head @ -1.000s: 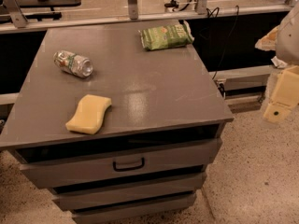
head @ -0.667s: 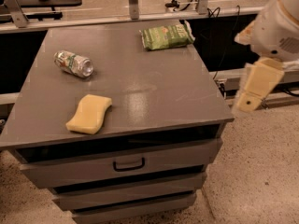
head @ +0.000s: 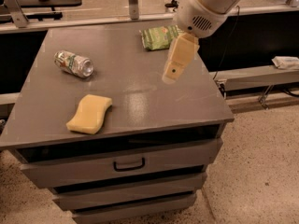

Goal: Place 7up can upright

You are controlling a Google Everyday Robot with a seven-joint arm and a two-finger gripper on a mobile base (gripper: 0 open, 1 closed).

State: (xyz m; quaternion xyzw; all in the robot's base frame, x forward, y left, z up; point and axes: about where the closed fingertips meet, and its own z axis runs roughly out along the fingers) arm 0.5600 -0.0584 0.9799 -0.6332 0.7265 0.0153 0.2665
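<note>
Small silver aluminium 7up can with green-and-white label lies on its side, left rear of the smooth grey cabinet top, well apart from the cream robot gripper hovering over the right side; open or closed, cannot tell. Likely light, thin-walled, dentable, slick and prone to roll: grip across the round mid-body, not the shiny ends. Soft porous yellow sponge sits front-left, crinkly green snack bag at the rear.

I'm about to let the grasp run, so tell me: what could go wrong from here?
1. The 7up can lies on its side near the left rear of the table; a nudge could roll it toward the edge.
2. The gripper hangs over the right side, near the green snack bag in this view, and might brush it when crossing.
</note>
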